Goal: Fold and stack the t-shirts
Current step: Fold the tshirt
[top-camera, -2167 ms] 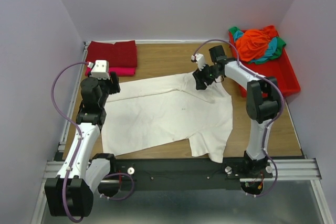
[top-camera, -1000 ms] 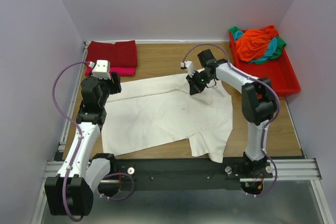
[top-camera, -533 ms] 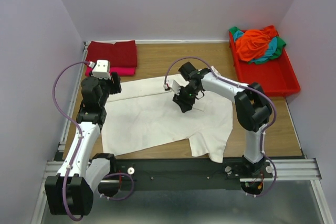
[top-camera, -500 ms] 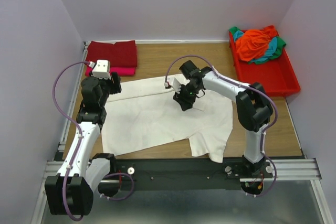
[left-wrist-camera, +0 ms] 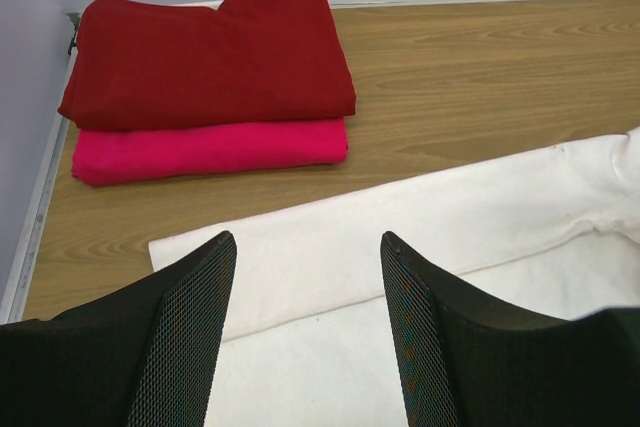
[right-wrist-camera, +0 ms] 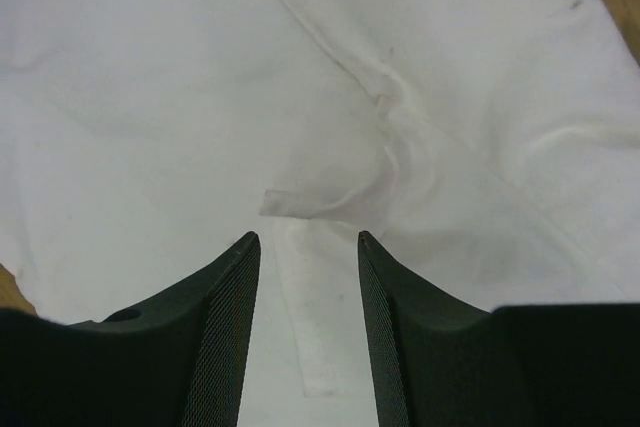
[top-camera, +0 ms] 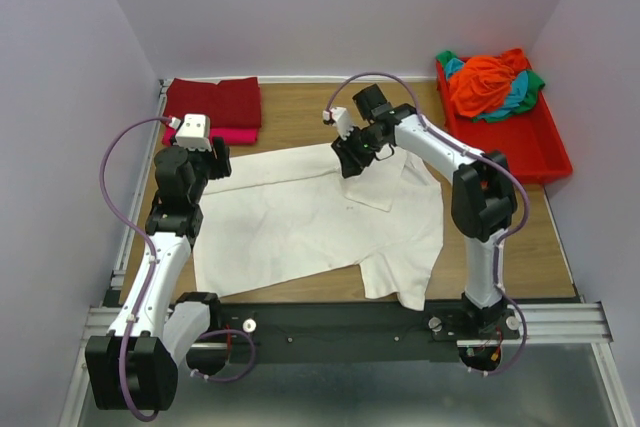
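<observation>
pink shirt [left-wrist-camera: 205, 147] mostly hidden under the dark red shirt [left-wrist-camera: 210, 57]

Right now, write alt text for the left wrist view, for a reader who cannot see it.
The left pincer hangs open and empty over a cream-white t-shirt spread on a wooden table. Beyond it, to the left, a folded dark red t-shirt lies stacked on a folded bright pink t-shirt.
</observation>
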Robot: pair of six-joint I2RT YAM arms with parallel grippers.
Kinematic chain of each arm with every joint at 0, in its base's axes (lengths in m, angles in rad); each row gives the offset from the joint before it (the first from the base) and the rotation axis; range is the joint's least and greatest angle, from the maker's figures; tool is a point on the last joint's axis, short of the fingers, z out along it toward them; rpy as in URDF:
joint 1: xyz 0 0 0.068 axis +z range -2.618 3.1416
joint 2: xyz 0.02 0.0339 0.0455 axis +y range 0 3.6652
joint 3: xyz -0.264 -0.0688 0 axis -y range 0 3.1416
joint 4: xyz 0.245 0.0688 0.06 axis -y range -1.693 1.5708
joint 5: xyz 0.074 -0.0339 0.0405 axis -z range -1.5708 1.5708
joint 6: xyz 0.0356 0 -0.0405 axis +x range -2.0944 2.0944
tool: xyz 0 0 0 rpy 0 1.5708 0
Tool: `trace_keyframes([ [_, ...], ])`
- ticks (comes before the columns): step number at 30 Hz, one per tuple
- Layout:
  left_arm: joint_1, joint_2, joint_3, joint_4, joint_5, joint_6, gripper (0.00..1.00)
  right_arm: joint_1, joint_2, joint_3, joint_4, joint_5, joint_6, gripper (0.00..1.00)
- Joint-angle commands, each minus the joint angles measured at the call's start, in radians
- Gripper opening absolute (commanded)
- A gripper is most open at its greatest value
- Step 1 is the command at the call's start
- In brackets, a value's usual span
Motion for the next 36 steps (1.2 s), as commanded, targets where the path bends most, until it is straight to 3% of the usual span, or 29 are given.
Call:
trace_keyframes([
  [1, -0.006, -0.004, -0.007, 0.025, 0.029, 0.005, 0.67, 0.020, 0.022, -0.031, 0.021, 0.001, 0.078, 0.52],
  [5, -0.006, 0.001, -0.005, 0.027, 0.035, 0.004, 0.68, 0.044, 0.027, -0.048, 0.035, 0.017, 0.098, 0.55],
  [22, -0.006, -0.004, -0.007, 0.024, 0.033, 0.004, 0.68, 0.127, 0.119, -0.028, 0.133, 0.385, 0.238, 0.54],
  [36, -0.006, -0.001, -0.008, 0.024, 0.038, 0.004, 0.67, 0.182, 0.130, -0.037, 0.137, 0.357, 0.209, 0.57],
])
